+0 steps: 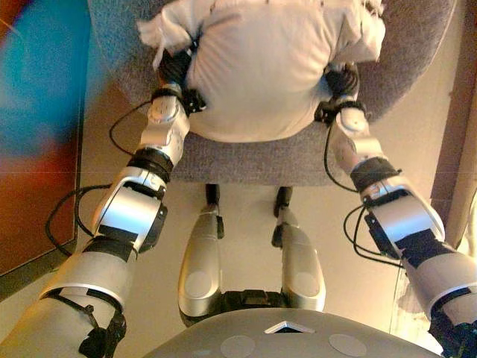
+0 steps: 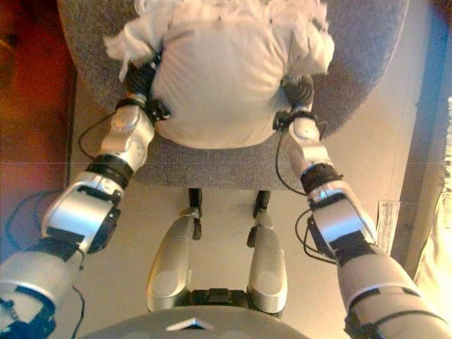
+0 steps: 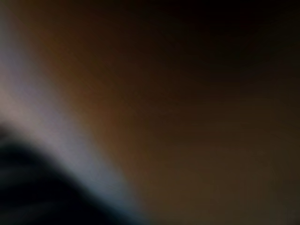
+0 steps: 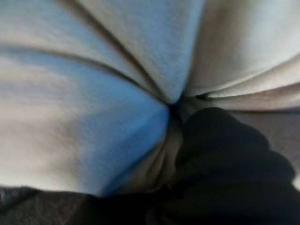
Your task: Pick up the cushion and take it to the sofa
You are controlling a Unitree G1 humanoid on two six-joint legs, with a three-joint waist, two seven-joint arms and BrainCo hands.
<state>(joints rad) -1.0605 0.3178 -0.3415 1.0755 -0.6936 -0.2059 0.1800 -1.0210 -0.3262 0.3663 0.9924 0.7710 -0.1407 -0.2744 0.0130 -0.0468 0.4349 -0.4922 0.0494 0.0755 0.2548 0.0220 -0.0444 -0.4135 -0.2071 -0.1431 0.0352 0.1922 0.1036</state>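
A cream cushion (image 1: pixel 261 67) with fringed corners lies on a grey upholstered seat (image 1: pixel 246 160) straight in front of me. My left hand (image 1: pixel 175 68) is pressed against the cushion's left side and my right hand (image 1: pixel 341 78) against its right side. Only part of the dark hands shows; the cushion hides the rest. The right wrist view shows folds of the cushion's cloth (image 4: pixel 117 93) close against the dark hand (image 4: pixel 225 173). The left wrist view is dark and shows nothing I can make out.
The grey seat's rounded front edge (image 2: pixel 212 173) is just beyond my knees. A dark red-brown surface (image 1: pixel 37 201) lies on the floor at the left. A dark upright edge (image 2: pixel 417 141) and pale cloth (image 2: pixel 438 268) stand at the right.
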